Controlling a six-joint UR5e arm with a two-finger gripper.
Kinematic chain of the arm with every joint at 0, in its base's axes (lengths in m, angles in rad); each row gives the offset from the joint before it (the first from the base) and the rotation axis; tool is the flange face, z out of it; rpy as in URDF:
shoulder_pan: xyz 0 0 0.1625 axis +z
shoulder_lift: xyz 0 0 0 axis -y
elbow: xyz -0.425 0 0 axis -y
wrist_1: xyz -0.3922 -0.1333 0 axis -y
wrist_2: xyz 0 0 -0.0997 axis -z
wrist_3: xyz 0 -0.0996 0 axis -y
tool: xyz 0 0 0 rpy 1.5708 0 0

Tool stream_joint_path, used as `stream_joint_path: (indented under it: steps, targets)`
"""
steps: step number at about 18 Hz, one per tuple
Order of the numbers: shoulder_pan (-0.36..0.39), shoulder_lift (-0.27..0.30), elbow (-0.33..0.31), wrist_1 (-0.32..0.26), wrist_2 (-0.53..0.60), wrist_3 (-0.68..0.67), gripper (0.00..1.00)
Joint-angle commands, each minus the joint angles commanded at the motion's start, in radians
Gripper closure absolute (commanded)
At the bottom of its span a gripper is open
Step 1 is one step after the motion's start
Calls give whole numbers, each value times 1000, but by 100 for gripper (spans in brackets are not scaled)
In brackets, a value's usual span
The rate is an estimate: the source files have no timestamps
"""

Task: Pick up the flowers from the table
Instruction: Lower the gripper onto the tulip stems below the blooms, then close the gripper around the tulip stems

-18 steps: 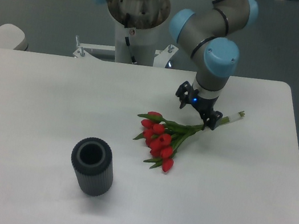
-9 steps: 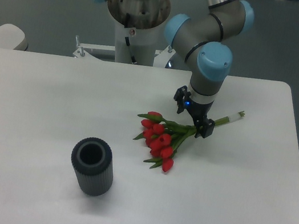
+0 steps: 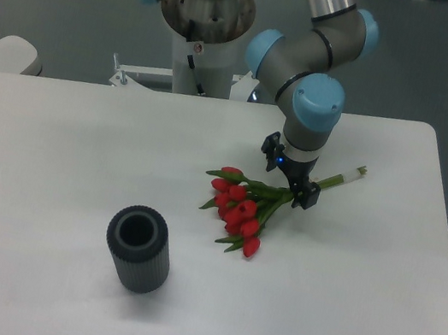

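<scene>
Flowers (image 3: pixel 241 208) lie flat on the table (image 3: pixel 54 146), right of centre, red buds toward the near left, stems running up to the far right with the pale band near the stem tips. Gripper (image 3: pixel 290 179) hangs low over the stems just past the leaves, fingers apart, one on either side of the stem bundle; whether they touch it cannot be told. Dark grey ribbed cylinder (image 3: pixel 138 249) stands upright at the near left, well apart from the flowers.
</scene>
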Motion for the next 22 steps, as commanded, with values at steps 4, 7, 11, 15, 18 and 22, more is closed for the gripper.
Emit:
stream_joint_path:
  steps: [4,7,11,15,18,22]
  targets:
    - [2,-15,-5,25,-28,9,0]
    - [0,-20,-3,25,-28,3,0]
    - [-1,-23,2,23,-29,9,29]
    - [0,-26,12,23,-29,11,69]
    - [0,-26,20,22,-31,11,74]
    - [0,-28,29,22,-33,12,79]
